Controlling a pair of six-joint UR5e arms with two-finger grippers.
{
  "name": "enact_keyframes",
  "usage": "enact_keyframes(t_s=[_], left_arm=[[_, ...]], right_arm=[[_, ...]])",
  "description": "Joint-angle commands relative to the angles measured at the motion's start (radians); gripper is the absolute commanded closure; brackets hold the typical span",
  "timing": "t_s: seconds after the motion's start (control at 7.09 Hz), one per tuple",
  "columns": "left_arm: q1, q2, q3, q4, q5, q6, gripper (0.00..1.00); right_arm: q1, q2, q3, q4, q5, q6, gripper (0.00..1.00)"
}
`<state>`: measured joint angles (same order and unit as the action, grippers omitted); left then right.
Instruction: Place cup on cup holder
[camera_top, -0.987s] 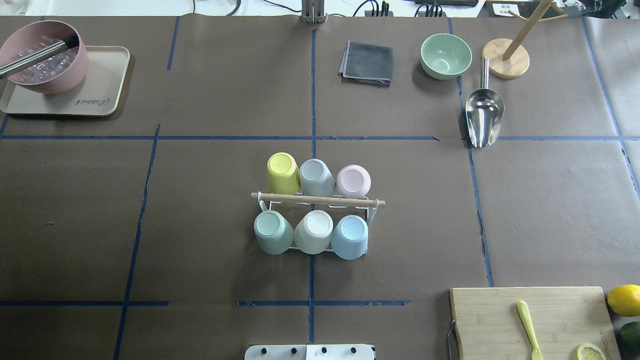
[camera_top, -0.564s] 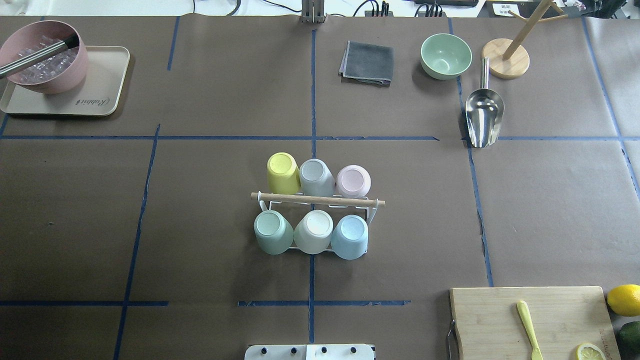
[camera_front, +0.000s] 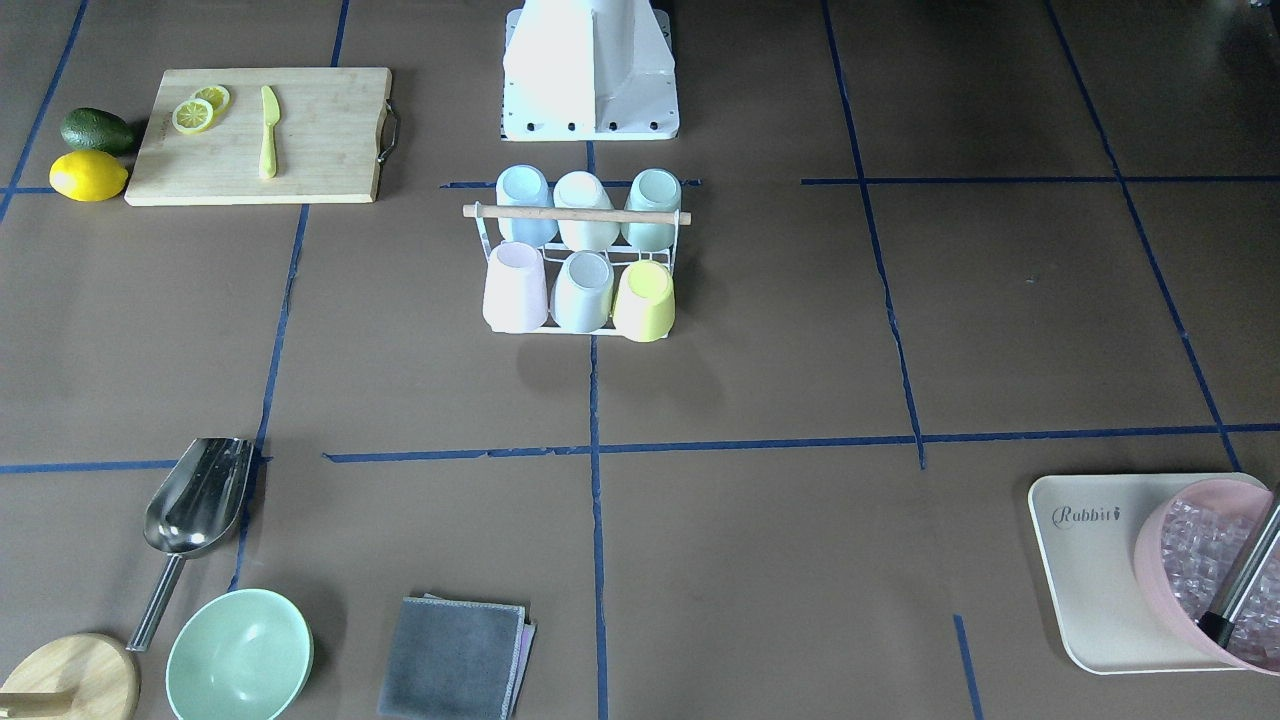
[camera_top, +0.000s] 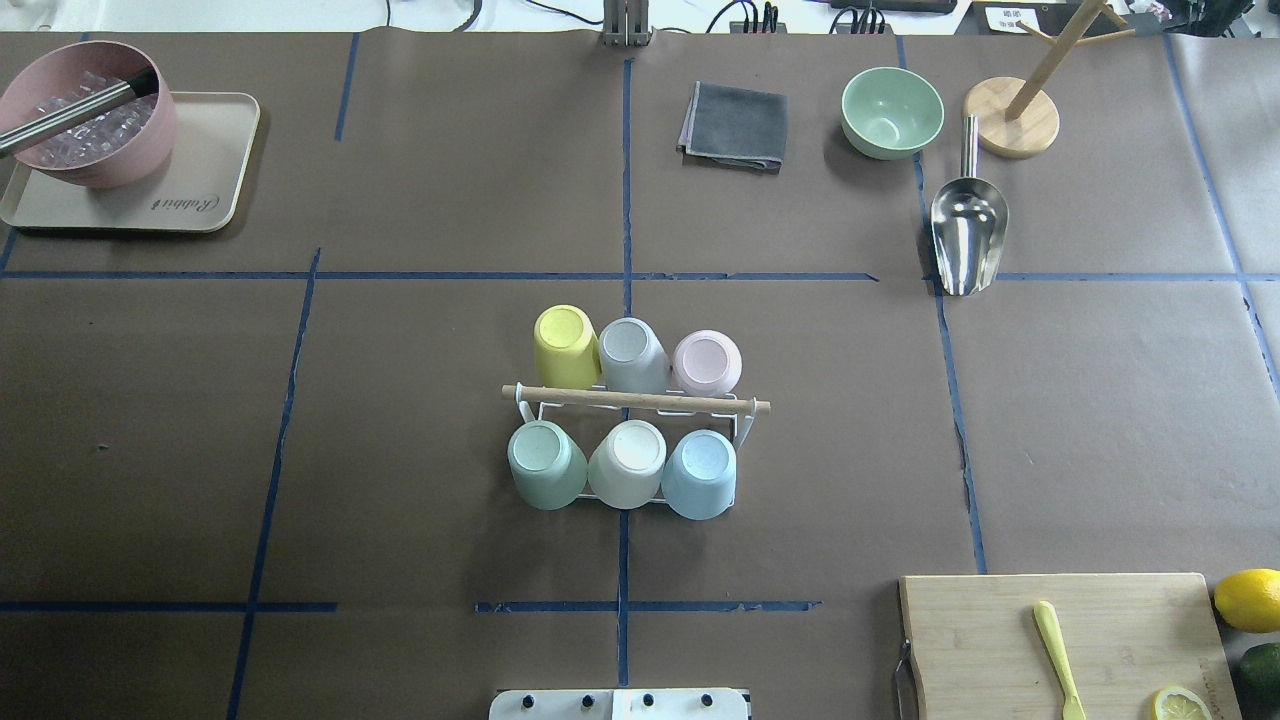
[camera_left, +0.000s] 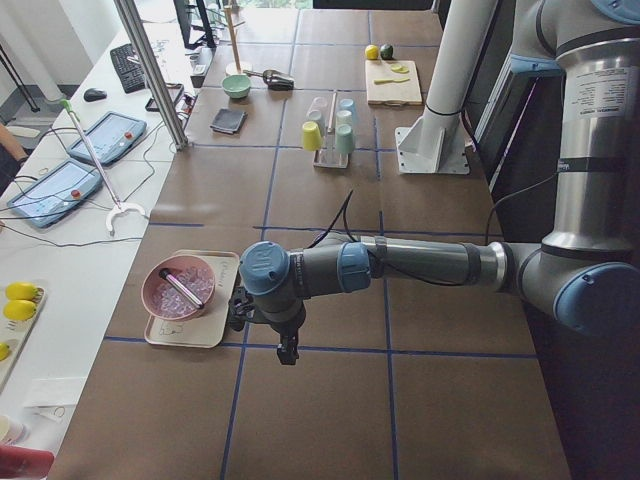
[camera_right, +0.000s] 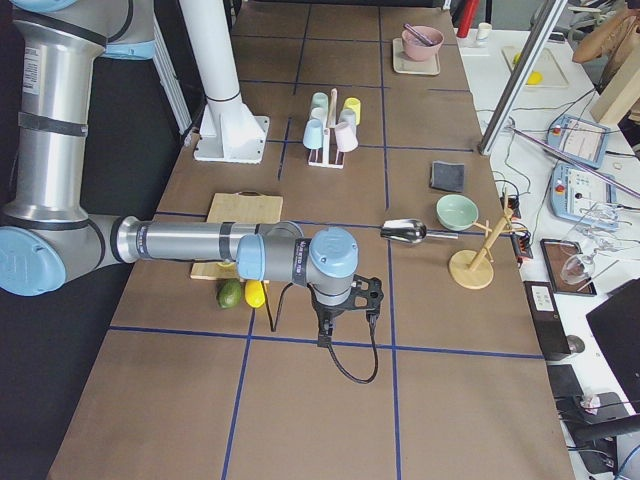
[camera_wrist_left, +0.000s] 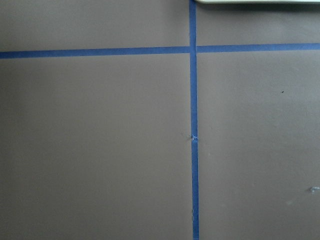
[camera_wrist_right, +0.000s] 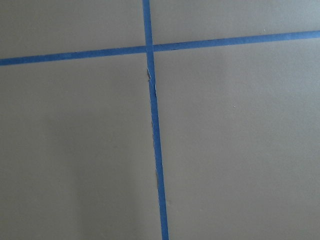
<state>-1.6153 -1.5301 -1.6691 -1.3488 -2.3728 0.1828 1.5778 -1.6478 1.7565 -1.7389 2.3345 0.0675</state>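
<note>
currently, the cup holder (camera_top: 636, 400) stands mid-bench, nearer the robot-side edge than the far edge. all six of its places are filled, base up: yellow cup (camera_top: 565, 345), grey cup (camera_top: 630, 355) and pink cup (camera_top: 707, 361) in the far row; green cup (camera_top: 545, 462), cream cup (camera_top: 628, 462) and blue cup (camera_top: 699, 472) in the near row. the beige tray (camera_front: 1090, 570) at the far left corner reads "rabbit". the left gripper (camera_left: 287, 352) hangs over bare bench near the left end, the right gripper (camera_right: 322, 335) near the right end — both are open.
</note>
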Motion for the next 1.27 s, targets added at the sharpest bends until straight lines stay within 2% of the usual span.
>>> enact_keyframes(t_s=[0.0, 0.28, 1.13], left_arm=[[-0.003, 0.001, -0.003, -0.007, 0.001, 0.003, 0.00], [-0.003, -0.004, -0.003, -0.007, 0.001, 0.001, 0.00], [-0.003, -0.010, -0.001, -0.024, 0.001, 0.003, 0.00]], right_arm=[[0.001, 0.057, -0.017, -0.050, -0.027, -0.017, 0.00], [0.001, 0.045, -0.020, -0.048, -0.027, -0.073, 0.00], [0.001, 0.026, -0.020, -0.048, -0.037, -0.081, 0.00]])
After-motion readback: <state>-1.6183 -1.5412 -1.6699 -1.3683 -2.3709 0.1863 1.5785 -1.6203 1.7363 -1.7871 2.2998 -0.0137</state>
